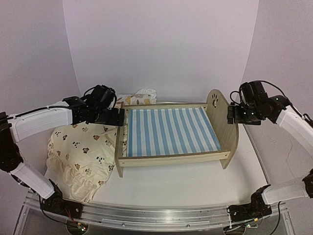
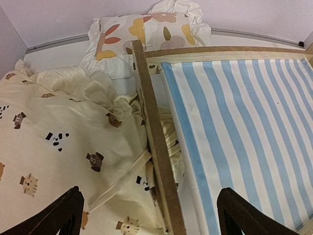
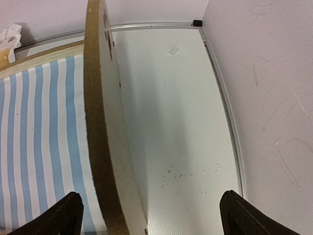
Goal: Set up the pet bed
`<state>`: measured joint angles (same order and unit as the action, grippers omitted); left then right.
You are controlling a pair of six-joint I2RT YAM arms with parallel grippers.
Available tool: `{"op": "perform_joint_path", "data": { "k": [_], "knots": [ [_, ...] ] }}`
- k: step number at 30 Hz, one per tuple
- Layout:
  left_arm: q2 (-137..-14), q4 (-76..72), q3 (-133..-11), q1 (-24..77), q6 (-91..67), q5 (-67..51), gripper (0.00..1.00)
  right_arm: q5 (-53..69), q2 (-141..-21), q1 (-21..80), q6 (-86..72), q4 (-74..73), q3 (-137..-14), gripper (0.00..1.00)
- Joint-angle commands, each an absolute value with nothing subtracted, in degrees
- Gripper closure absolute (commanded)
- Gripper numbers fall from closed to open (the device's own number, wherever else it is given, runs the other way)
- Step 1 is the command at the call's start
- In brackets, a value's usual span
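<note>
Plywood pet bed sits upright mid-table, blue/white striped base facing up, paw-cutout board at its right end. L gripper hangs over the left end board, jaws spread wide, board edge btwn the fingers w/ gaps both sides, nothing grasped. R gripper likewise straddles the right end board, jaws wide, released. Cream animal-print quilt lies bunched against the bed's left side; leaf-print pillow sits near the bed's far-left corner. White table under all.
</note>
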<state>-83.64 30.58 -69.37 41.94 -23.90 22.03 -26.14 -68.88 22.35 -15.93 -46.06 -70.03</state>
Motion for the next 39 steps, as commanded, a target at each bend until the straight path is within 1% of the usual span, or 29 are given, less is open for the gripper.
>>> {"op": "perform_joint_path", "data": {
  "k": [1,4,9,11,13,21,26,28,31,33,35,37,39],
  "knots": [
    [-88.64,29.78,-71.79,41.92,-23.02,20.32,0.09,-17.64,-71.33,22.24,-16.43,-45.70,-69.13,0.05],
    [-91.63,28.13,-71.46,41.96,-23.41,19.18,0.17,-17.71,-72.37,22.24,-16.44,-45.66,-68.48,0.18],
    [-97.85,26.36,-73.98,41.99,-23.02,14.98,0.29,-21.65,-72.37,22.26,-16.10,-45.69,-67.61,0.52],
    [-100.24,25.83,-76.15,42.22,-22.66,13.25,0.32,-23.88,-71.91,22.25,-15.91,-45.65,-67.64,0.60],
    [-103.12,25.29,-78.44,42.85,-22.38,11.89,0.33,-26.60,-71.59,22.26,-15.42,-45.62,-67.85,0.64],
    [-115.67,27.72,-93.36,46.89,-23.23,10.25,0.33,-39.99,-74.19,21.06,-10.79,-44.71,-70.01,0.66],
    [-115.80,26.57,-94.28,47.27,-24.44,9.41,0.32,-39.95,-76.08,16.25,-10.04,-43.00,-71.24,0.66],
    [-114.09,26.90,-93.11,47.34,-24.47,11.29,0.27,-39.42,-76.62,15.49,-9.76,-42.16,-71.87,0.65],
    [-109.65,27.98,-90.72,47.29,-23.83,16.29,0.16,-37.70,-77.81,15.38,-9.02,-40.88,-73.26,0.64],
    [-106.72,28.96,-89.23,47.23,-22.82,19.56,0.10,-34.62,-78.33,15.33,-9.32,-40.86,-74.47,0.56],
    [-103.67,31.24,-88.22,46.72,-21.98,22.93,0.06,-31.20,-78.24,15.37,-9.92,-40.87,-75.08,0.41],
    [-100.94,33.07,-86.42,45.28,-21.30,24.70,0.03,-28.77,-77.68,15.37,-10.27,-40.87,-75.15,0.28],
    [-98.08,35.24,-84.40,43.84,-21.62,25.87,0.02,-27.94,-77.25,15.34,-9.87,-40.83,-75.59,0.15]
  ]
}}
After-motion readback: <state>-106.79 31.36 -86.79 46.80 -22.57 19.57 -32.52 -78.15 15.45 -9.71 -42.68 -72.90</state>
